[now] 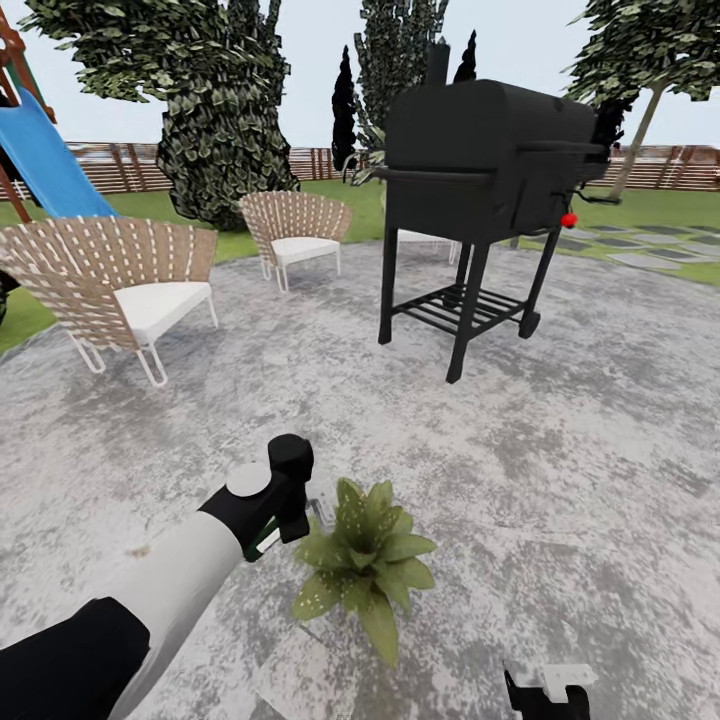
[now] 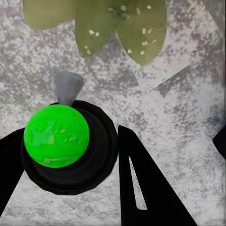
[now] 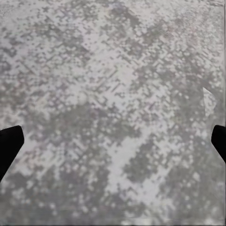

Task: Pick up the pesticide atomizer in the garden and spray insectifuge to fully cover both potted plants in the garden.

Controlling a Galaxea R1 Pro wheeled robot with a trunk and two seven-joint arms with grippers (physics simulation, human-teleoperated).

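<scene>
Low in the head view's centre, the left gripper [image 1: 285, 515] pinched the pesticide atomizer [image 2: 61, 141] just beside the potted plant [image 1: 365, 565]; the right gripper [image 3: 113, 141] hung spread over the patio [image 1: 560, 470]

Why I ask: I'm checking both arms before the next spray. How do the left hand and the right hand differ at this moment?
The left hand is closed on the pesticide atomizer; the right hand is open and holds nothing. The left hand sits close beside the potted plant, whose speckled leaves lie just ahead of it; the right hand faces bare grey patio, low at the robot's right. Both have black fingers.
</scene>
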